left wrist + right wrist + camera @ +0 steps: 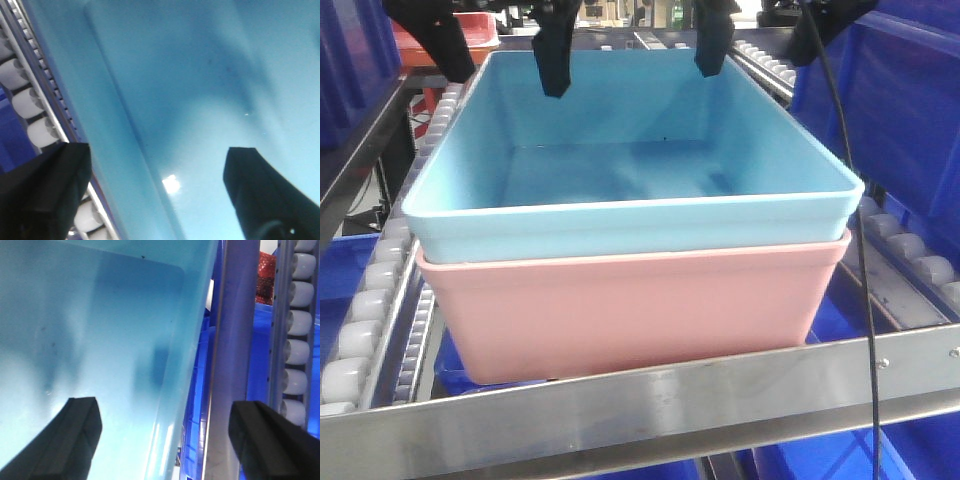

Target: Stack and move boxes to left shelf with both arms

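Stainless-steel shelf [650, 395] across the foreground, flat front rail at the bottom, white roller tracks [365, 310] down either side, dark blue crates [895, 90] crowding both flanks. Between the tracks, stacked: sky-blue box [630, 215] nested into the salmon-pink box [630, 315], blue rim resting just above the pink rim, pink box touching the front rail. Far back at upper left, a red bin [480, 30], partly hidden.

Above the far end of the blue box, two black fingers hanging down: one [555, 55] over the far-left part of the interior, another [713, 45] near the far-right part. Black cable [855, 230] trailing down the right side past the box corner.

From the left wrist view: left gripper [155, 195] spread wide, one finger [45, 190] outside the blue box's left wall above the rollers [25, 102], the other [265, 195] inside over the blue floor, wall running between them, not clamped.

From the right wrist view: right gripper [165, 440] likewise spread wide, one finger [70, 435] inside the blue box, the other [275, 440] outside by the rail and rollers [297, 322], right wall in the gap, untouched by either pad as far as visible.
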